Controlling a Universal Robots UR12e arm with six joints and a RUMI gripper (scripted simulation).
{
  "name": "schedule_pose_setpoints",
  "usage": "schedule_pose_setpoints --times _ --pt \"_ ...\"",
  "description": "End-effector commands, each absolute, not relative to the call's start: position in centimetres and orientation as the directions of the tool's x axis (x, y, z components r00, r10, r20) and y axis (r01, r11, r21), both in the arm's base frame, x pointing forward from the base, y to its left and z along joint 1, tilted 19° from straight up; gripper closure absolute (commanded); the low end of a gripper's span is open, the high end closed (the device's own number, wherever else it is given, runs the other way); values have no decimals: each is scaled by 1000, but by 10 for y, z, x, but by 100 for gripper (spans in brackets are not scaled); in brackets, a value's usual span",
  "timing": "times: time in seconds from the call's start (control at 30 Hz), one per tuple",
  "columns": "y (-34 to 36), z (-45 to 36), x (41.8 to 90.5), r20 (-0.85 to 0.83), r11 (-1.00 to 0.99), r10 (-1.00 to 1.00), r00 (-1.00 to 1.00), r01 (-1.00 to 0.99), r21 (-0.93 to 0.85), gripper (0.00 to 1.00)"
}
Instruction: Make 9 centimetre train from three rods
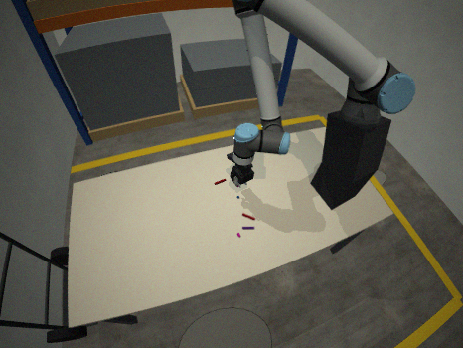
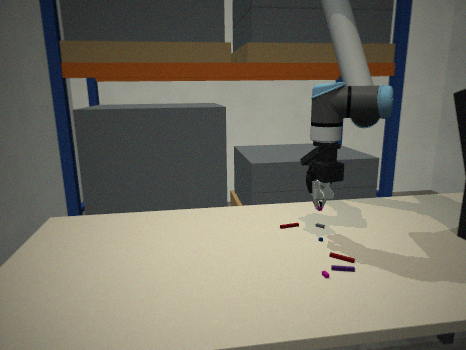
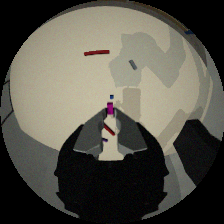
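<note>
You are carrying a magenta rod (image 3: pixel 110 107) clamped between the fingers, lifted off the tabletop (image 2: pixel 150 280), probably to join a train of nine (perhaps with the blue rod (image 2: pixel 320 239) and purple rod (image 2: pixel 343 268)). The arm is reaching down, wrist pointing near-vertically above the grey rod (image 2: pixel 320 226)
</note>
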State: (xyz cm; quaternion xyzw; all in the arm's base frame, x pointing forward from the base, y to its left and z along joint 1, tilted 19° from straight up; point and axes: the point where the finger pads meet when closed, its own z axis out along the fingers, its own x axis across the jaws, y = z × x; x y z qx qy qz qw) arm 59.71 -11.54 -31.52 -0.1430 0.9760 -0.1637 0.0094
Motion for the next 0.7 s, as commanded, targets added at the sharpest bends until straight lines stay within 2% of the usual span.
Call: schedule_pose_setpoints --times 0.0,0.67 --pt "-117 -314 596 31 901 -298 -954 -292 -322 100" --pt "-118 -318 596 31 900 -300 -953 -294 -321 100"
